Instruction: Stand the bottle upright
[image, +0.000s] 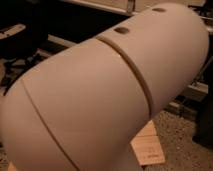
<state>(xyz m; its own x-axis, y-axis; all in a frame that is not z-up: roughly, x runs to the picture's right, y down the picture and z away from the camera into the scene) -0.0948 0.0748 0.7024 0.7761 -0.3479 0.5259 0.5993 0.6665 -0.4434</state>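
Note:
My own arm's large white rounded casing fills most of the camera view and blocks the table. The bottle is hidden behind it. The gripper is out of view. Only a small corner of the wooden table shows at the lower right of the arm.
A black office chair stands at the far left on the speckled floor. A dark cabinet front runs along the back. A dark object stands at the right edge.

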